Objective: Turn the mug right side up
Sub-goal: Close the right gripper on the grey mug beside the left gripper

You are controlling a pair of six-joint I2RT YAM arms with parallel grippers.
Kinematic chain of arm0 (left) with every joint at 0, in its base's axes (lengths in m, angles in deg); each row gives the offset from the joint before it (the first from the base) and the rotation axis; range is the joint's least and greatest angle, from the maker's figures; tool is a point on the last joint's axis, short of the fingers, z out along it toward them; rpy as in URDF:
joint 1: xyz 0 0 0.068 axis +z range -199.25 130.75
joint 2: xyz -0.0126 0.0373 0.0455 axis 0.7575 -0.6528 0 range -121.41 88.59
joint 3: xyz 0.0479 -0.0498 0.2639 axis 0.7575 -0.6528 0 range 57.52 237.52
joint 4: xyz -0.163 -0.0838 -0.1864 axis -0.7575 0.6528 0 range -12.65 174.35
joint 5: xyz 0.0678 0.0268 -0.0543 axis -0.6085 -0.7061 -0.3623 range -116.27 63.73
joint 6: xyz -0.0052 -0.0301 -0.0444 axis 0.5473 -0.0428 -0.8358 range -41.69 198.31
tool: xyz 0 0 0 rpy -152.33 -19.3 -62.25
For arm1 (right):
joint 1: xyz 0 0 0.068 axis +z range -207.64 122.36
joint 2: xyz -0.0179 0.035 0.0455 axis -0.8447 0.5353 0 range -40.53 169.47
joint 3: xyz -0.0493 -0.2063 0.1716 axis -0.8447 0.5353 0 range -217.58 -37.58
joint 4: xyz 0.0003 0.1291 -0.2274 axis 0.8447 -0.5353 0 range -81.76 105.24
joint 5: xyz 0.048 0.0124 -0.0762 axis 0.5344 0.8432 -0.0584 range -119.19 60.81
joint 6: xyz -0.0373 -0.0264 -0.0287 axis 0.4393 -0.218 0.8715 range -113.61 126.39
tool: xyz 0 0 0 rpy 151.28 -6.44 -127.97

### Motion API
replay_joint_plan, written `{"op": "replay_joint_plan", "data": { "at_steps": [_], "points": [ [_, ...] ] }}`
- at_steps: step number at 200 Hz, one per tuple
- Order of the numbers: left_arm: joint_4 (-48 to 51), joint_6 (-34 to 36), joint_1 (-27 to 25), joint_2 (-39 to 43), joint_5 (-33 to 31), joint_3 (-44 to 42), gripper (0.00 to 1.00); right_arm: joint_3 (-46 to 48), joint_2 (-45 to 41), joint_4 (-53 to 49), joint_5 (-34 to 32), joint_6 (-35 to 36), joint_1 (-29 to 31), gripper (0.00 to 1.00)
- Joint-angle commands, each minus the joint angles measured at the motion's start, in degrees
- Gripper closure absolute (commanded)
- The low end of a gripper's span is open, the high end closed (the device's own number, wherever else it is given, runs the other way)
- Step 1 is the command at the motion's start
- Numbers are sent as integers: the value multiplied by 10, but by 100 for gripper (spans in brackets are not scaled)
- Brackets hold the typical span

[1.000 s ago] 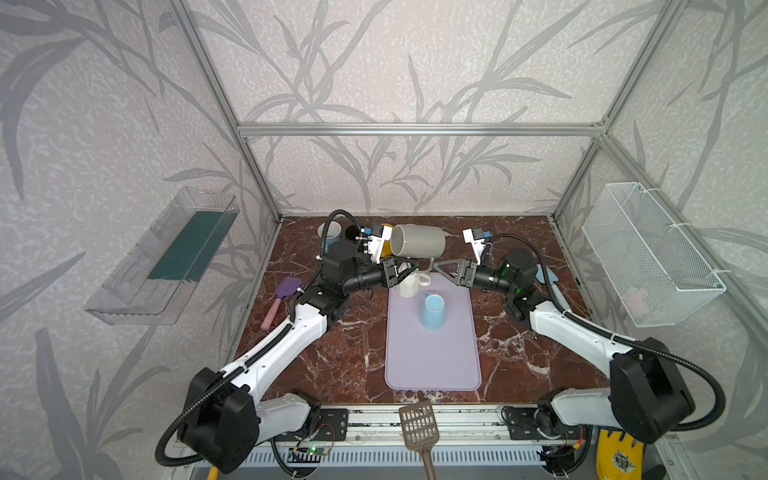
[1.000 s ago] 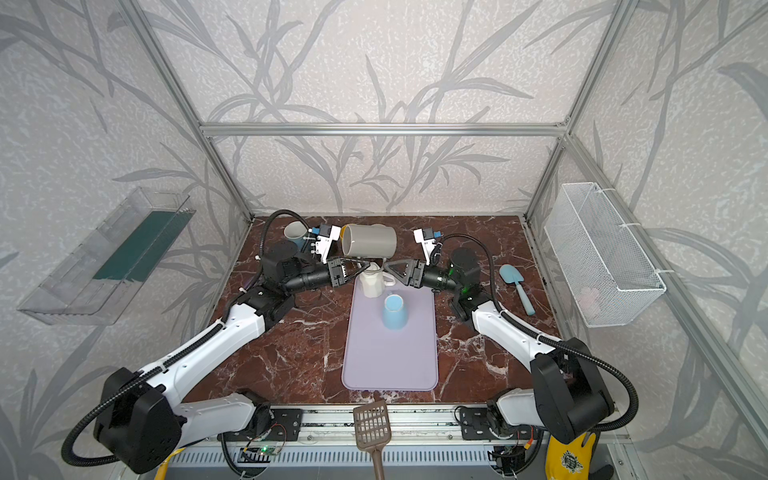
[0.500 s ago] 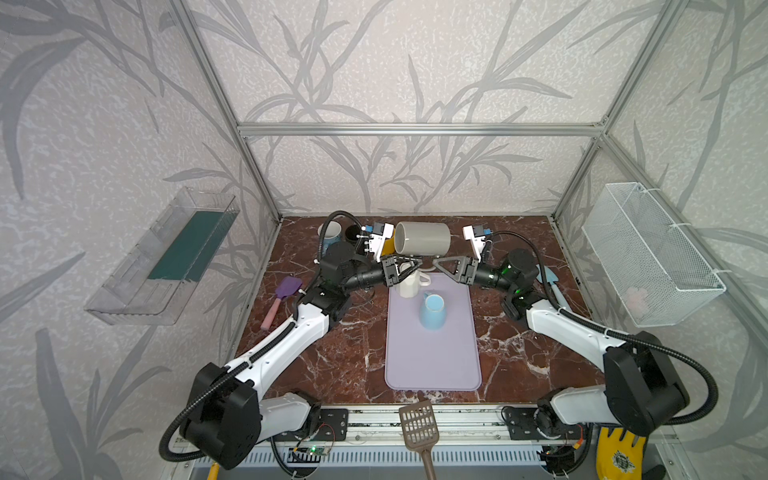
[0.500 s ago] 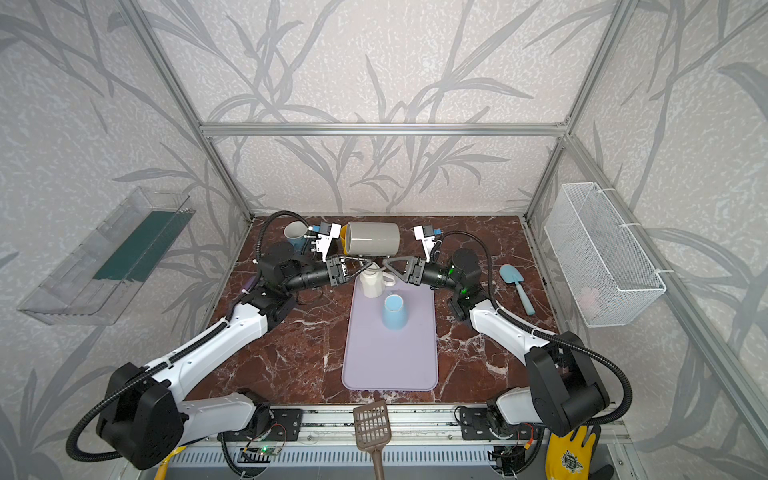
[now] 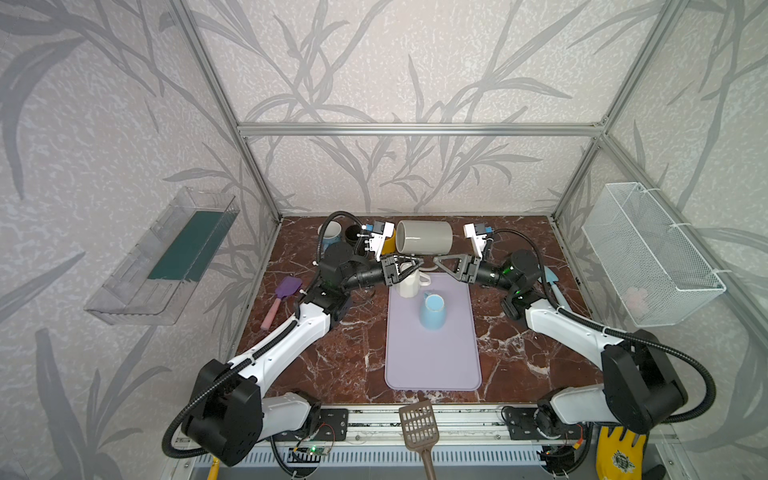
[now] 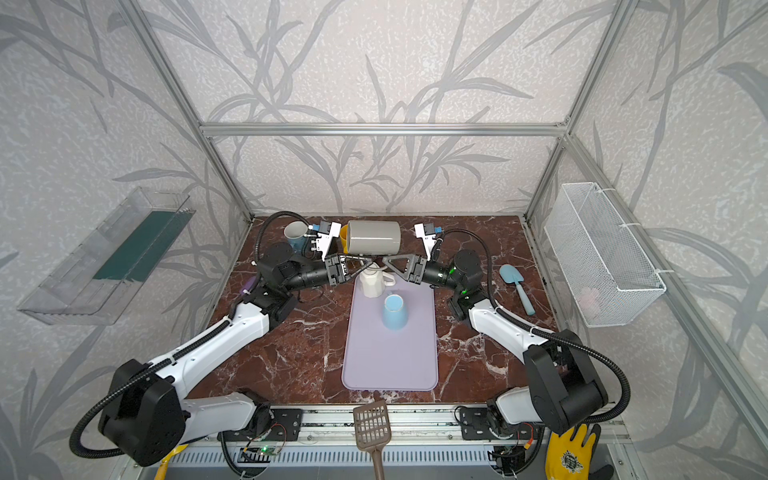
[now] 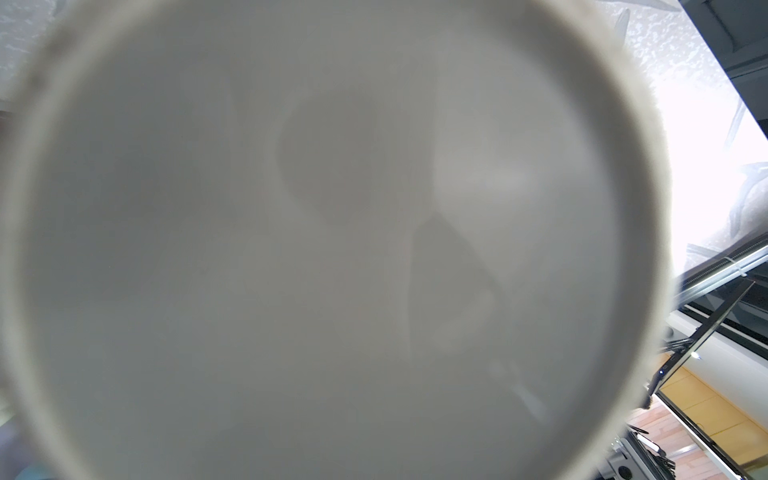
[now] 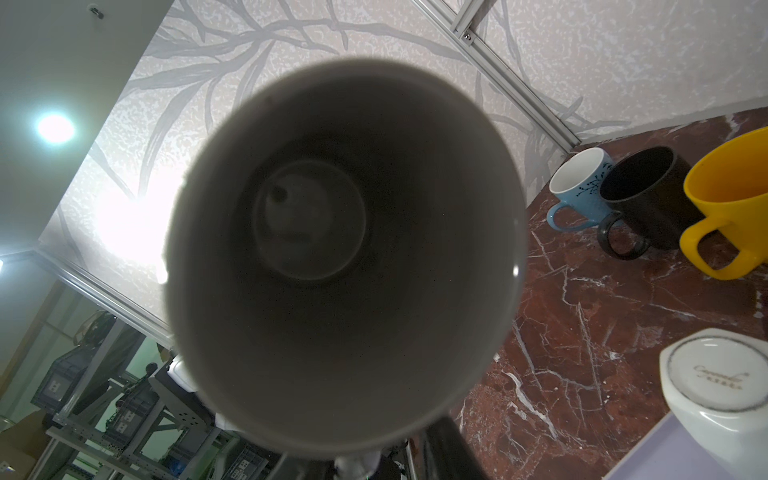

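Note:
A grey mug (image 5: 424,237) (image 6: 374,237) hangs on its side above the back of the table, level. Its blurred base (image 7: 332,249) fills the left wrist view. Its dark inside (image 8: 345,257) faces the right wrist camera. My left gripper (image 5: 417,264) (image 6: 370,261) is shut under the mug's belly and carries it; the handle shows below the mug, between the two grippers' tips. My right gripper (image 5: 436,260) (image 6: 386,262) reaches in from the other side, tips just below the mug's open end. One dark finger (image 8: 449,449) shows beside the rim; the gap between the jaws is hidden.
Below lies a lilac mat (image 5: 432,357) with an upside-down white mug (image 5: 407,284) and a blue cup (image 5: 432,309). Yellow (image 8: 731,199), black (image 8: 648,195) and blue (image 8: 582,187) mugs stand at the back left. A purple spatula (image 5: 282,297) and blue scoop (image 6: 515,286) lie at the sides.
The mug has turned from slightly tilted to level. The right gripper has risen.

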Motion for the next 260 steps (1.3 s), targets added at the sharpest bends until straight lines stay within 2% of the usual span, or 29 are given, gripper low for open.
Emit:
{"op": "replay_joint_plan", "data": {
  "at_steps": [1,79,160,186,208,260],
  "points": [
    [-108,-15,3,-2,24,6,100,-8,7,49,6,-18,-1,68],
    [-155,-45,3,-23,39,4,100,-9,6,65,7,-30,-2,77],
    [-132,-51,7,-38,46,16,100,-8,6,64,10,-30,-3,86],
    [-142,-64,8,-50,48,19,83,-6,5,64,12,-30,-4,89],
    [-161,-79,9,-58,50,20,73,-6,4,64,17,-30,-5,93],
    [-157,-86,11,-64,51,24,62,-6,-4,42,20,-14,-5,100]
  ]
}}
